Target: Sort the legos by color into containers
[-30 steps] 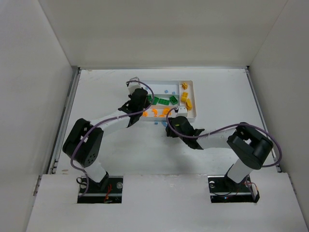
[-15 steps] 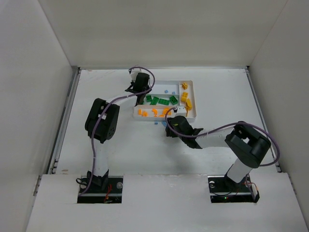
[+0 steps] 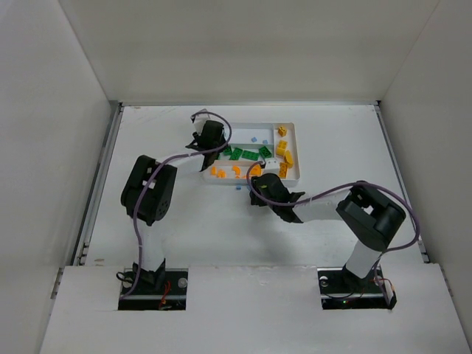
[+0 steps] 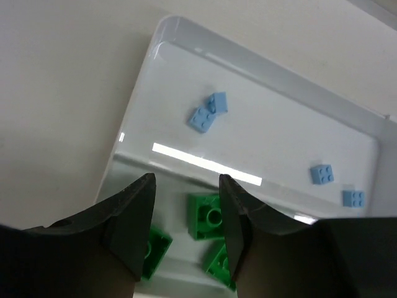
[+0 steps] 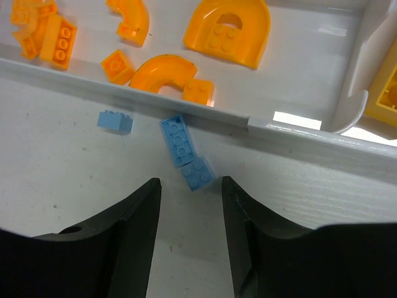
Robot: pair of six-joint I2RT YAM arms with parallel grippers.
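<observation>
The white tray (image 3: 296, 151) lies at mid-table, its containers holding green legos (image 3: 247, 154), orange legos (image 3: 236, 171) and yellow legos (image 3: 283, 147). My left gripper (image 3: 214, 150) hangs open over the tray's left end. In the left wrist view its gripper (image 4: 186, 180) is empty above green bricks (image 4: 205, 217), with light blue bricks (image 4: 201, 118) in the slot beyond. My right gripper (image 5: 190, 183) is open and empty over the table just outside the tray's near wall (image 5: 298, 133). Three light blue bricks (image 5: 178, 141) lie there, the nearest (image 5: 201, 171) just ahead of the fingertips.
Orange curved and arched pieces (image 5: 226, 37) fill the slot behind the near wall. White enclosure walls surround the table, with a metal rail (image 3: 103, 169) along its left edge. Purple cables (image 3: 402, 203) loop off both arms.
My left arm came down lower over the tray's left end, and its jaws went from shut to open. The right gripper edged slightly left.
</observation>
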